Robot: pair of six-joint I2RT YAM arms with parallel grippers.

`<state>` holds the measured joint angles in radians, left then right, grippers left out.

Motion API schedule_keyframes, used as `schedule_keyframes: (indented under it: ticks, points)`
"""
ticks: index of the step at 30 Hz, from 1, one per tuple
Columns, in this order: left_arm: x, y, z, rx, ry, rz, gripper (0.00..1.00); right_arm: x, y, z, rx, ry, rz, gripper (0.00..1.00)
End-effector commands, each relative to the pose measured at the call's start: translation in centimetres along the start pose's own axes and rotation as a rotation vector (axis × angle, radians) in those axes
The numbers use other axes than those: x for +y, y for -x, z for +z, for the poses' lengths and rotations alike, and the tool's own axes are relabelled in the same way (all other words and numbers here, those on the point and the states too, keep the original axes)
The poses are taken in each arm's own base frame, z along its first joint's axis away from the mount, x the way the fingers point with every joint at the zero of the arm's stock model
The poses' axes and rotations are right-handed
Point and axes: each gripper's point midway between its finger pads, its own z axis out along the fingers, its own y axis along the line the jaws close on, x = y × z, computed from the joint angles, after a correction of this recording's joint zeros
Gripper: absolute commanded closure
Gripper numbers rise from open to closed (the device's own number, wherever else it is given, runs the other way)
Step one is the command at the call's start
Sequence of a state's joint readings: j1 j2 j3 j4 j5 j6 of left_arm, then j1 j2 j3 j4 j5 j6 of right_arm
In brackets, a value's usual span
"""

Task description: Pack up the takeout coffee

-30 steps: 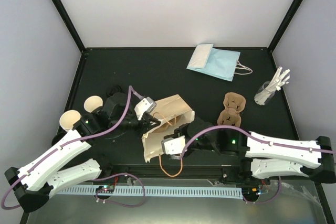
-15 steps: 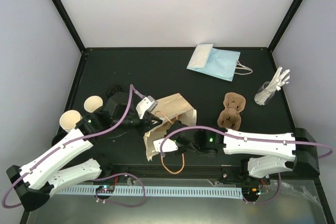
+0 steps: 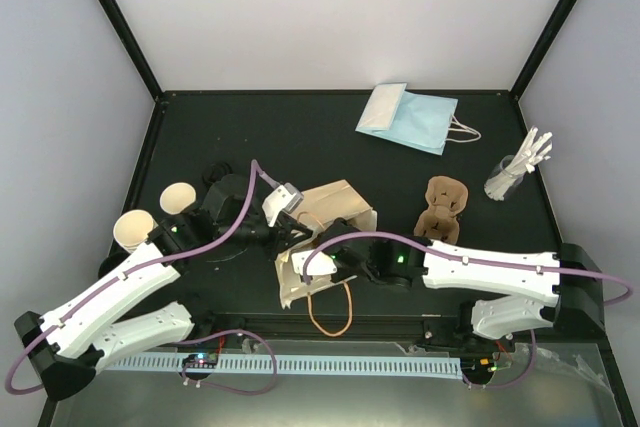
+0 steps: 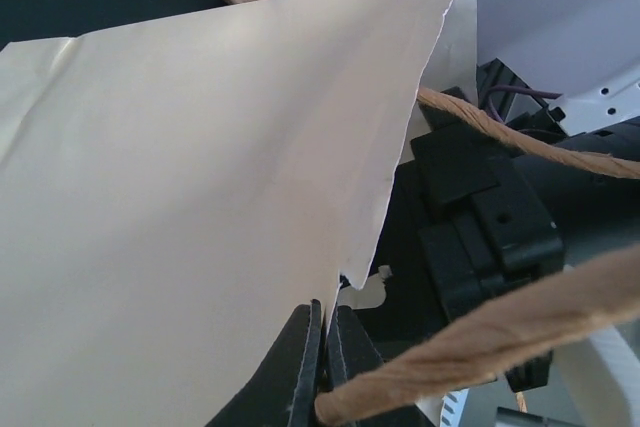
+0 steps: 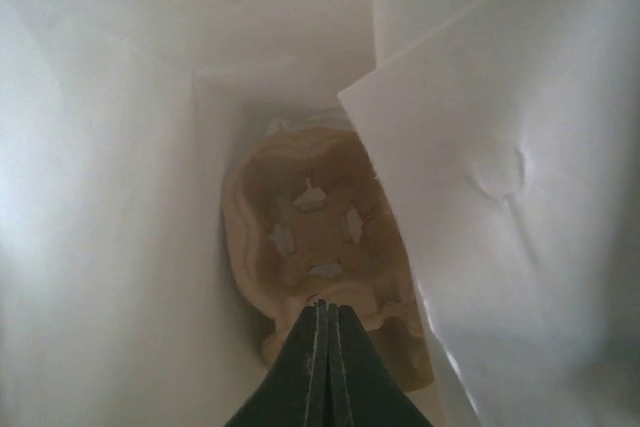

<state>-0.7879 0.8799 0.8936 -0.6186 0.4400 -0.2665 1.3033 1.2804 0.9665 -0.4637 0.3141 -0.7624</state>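
The tan paper bag [image 3: 322, 215] lies on its side mid-table with its mouth toward the near edge. My left gripper [image 3: 290, 224] is shut on the bag's torn upper edge [image 4: 380, 197], its fingertips [image 4: 322, 322] pinching the paper. My right gripper [image 3: 332, 259] is inside the bag's mouth. In the right wrist view its jaws [image 5: 322, 305] are shut in front of a brown pulp cup carrier [image 5: 315, 232] deep in the bag. The takeout coffee with the black lid is not visible in any view.
A second pulp carrier [image 3: 441, 208] lies right of the bag. Two lidless cream cups [image 3: 179, 197] [image 3: 132, 230] stand at the left. A blue paper bag [image 3: 410, 117] and a glass of white stirrers [image 3: 513, 172] are at the back right. The bag's rope handle [image 3: 331, 315] trails toward the near edge.
My right arm has swung left and pushed its gripper into the bag's mouth. The bag has shifted slightly and its opening has spread a little wider. The left gripper keeps its hold.
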Motion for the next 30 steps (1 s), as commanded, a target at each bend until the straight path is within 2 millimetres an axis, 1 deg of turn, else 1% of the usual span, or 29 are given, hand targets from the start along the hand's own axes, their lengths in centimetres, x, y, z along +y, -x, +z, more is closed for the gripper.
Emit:
schedule_keyframes:
  ticks: [1, 5, 8, 14, 18, 25, 30]
  points:
    - [-1.4, 1.2, -0.2, -0.032, -0.056, 0.016, 0.99, -1.3, -0.2, 0.9, 0.013, -0.093, -0.034, 0.99]
    - [-1.7, 1.5, -0.6, -0.038, -0.06, 0.021, 0.99, -1.4, -1.4, 1.6, 0.064, -0.146, -0.07, 0.99]
    - [-1.7, 1.5, -0.6, -0.041, -0.059, 0.025, 0.98, -1.0, -2.2, 1.9, 0.084, -0.16, -0.097, 0.99]
    - [-1.4, 1.7, -0.6, -0.053, -0.043, 0.027, 0.98, 0.7, -3.9, 2.4, 0.131, -0.128, -0.089, 0.99]
    - [-1.7, 1.8, -0.6, -0.053, -0.056, 0.031, 0.98, 1.3, -4.5, 3.1, 0.157, -0.114, -0.081, 0.99]
    - [-2.2, 1.7, -0.7, -0.043, -0.082, 0.03, 0.98, 1.5, -5.2, 4.1, 0.204, -0.072, -0.037, 0.99]
    - [-2.7, 1.4, -0.7, -0.031, -0.113, 0.029, 0.98, 1.0, -6.0, 4.3, 0.226, -0.071, -0.003, 0.99]
